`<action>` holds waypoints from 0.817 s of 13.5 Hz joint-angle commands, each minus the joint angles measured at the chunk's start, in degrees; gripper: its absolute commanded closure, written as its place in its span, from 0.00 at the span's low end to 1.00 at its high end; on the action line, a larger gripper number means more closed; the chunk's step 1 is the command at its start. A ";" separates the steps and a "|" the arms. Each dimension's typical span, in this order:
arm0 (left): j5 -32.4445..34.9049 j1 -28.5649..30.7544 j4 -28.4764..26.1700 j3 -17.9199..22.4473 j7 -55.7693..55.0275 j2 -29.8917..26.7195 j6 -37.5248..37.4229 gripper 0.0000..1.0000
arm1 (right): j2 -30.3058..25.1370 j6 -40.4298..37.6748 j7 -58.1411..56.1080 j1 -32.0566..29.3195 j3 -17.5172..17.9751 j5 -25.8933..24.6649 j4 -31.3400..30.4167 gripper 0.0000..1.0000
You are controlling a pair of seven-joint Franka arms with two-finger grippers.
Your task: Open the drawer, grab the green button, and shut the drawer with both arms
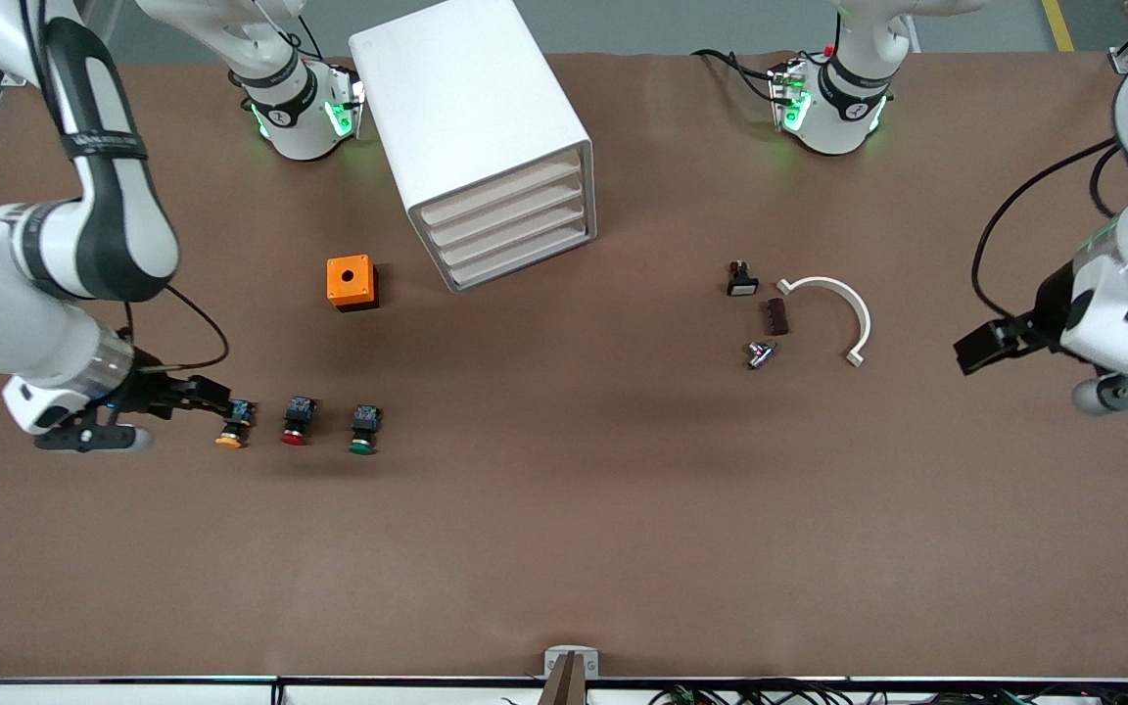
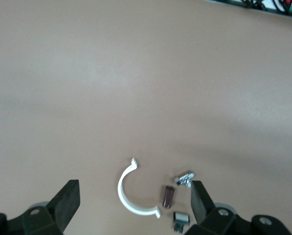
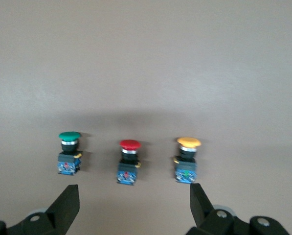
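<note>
The white cabinet (image 1: 471, 117) stands near the robots' side of the table, and its four cream drawer fronts (image 1: 510, 223) are all shut. The green-capped button (image 1: 364, 429) stands in a row with a red-capped (image 1: 297, 421) and an orange-capped one (image 1: 234, 423). My right gripper (image 1: 211, 396) is open and empty, raised above the table near the orange-capped button. The right wrist view shows the green button (image 3: 69, 152) apart from my right gripper (image 3: 133, 208). My left gripper (image 1: 973, 351) is open and empty at the left arm's end of the table; it also shows in the left wrist view (image 2: 133, 208).
An orange box (image 1: 352, 282) with a round hole sits beside the cabinet. A white curved clip (image 1: 838, 308), a brown block (image 1: 777, 316), a small black switch (image 1: 741, 280) and a metal piece (image 1: 760, 353) lie toward the left arm's end.
</note>
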 commanded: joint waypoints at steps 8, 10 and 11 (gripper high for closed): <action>-1.87 4.41 -11.39 -1.42 4.99 -12.40 0.97 0.00 | -12.00 -24.13 4.85 -2.09 0.30 -6.74 7.24 0.00; -2.14 4.76 -11.40 -1.42 5.08 -12.58 -0.34 0.00 | -12.09 -26.34 4.51 -2.26 0.13 -6.39 9.89 0.00; -2.14 4.67 -11.49 -1.42 5.16 -13.28 -0.87 0.00 | -12.00 -27.22 4.07 -2.35 0.13 -6.30 11.38 0.00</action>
